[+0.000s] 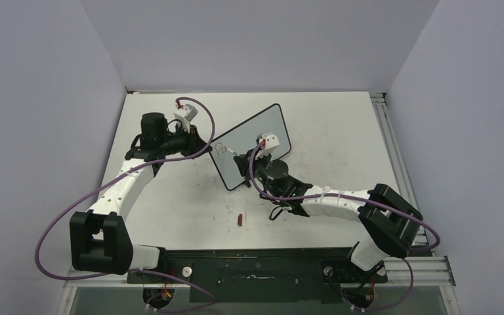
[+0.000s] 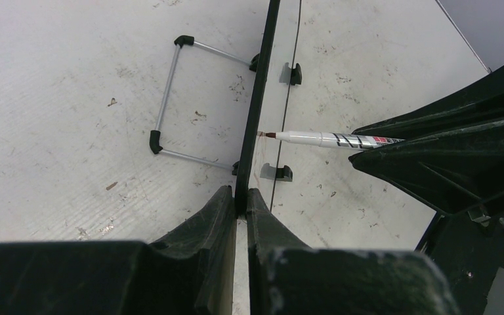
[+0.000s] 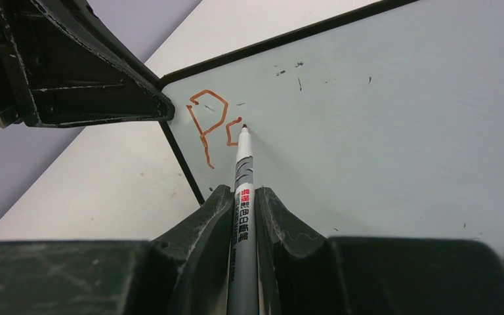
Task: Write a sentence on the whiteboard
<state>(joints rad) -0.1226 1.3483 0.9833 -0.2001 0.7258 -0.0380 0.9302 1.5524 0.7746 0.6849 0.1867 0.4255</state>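
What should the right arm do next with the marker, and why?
Probably carry the marker tip on round to close the open curve beside the P, pressed on the board. The right gripper is shut on the marker, tip at the curve's upper end; only those two marks are written, and the left gripper clamps the board's edge.

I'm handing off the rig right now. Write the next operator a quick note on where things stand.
Left gripper: shut on the whiteboard edge, steadying it.
Right gripper: shut on the marker, tip on the board face.
Done: sentence barely begun, a "P" plus part of a second letter.
Left: the rest of the words.
Note: a small red piece lies on the table in front of the board.
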